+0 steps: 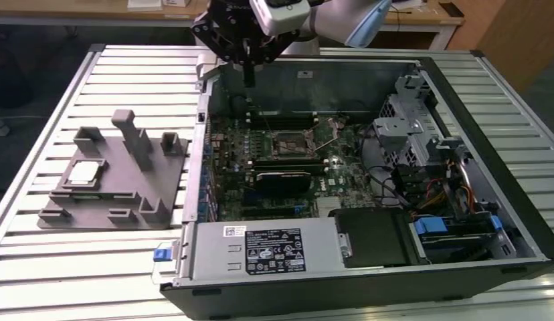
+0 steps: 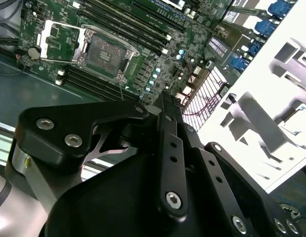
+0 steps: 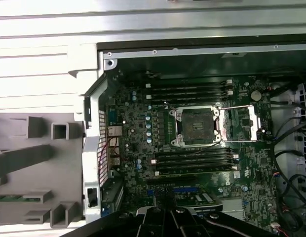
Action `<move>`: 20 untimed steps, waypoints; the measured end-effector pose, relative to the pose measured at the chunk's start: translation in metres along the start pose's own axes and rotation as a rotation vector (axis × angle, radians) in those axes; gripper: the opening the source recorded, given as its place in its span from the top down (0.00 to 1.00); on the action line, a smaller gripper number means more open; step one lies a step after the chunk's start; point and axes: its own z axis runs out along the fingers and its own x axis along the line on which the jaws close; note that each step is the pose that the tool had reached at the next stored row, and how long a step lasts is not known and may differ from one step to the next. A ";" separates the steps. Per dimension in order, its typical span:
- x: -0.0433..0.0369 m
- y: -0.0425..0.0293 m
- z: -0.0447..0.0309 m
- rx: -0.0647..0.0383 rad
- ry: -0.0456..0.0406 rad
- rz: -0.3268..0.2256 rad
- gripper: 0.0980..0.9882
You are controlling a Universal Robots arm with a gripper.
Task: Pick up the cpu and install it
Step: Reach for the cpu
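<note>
I am standing by a table [image 1: 89,80] built of pale metal slats, which is taking up most of the space in front of me. Its ribs are running from the exterior view's left to its right and are catching the room's light in soft bright bands. Behind it, a long wooden desk [image 1: 89,15] is standing along the far side, with a few white things [image 1: 145,3] lying on top. A brown wooden cabinet [image 1: 518,37] is standing at the exterior view's right. Dark floor [image 1: 31,73] is showing between the table and the desk.
</note>
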 end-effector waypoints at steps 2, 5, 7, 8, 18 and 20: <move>0.0012 -0.0001 0.0000 0.000 0.0000 0.000 0.99; 0.0036 -0.0003 -0.0001 0.000 0.0000 0.000 0.99; 0.0054 -0.0004 -0.0001 0.000 0.0000 0.000 0.99; 0.0063 -0.0005 -0.0001 0.000 0.0000 0.000 0.99; 0.0140 -0.0010 -0.0004 0.000 0.0000 0.000 0.99; 0.0154 -0.0012 -0.0004 0.000 0.0000 0.000 0.99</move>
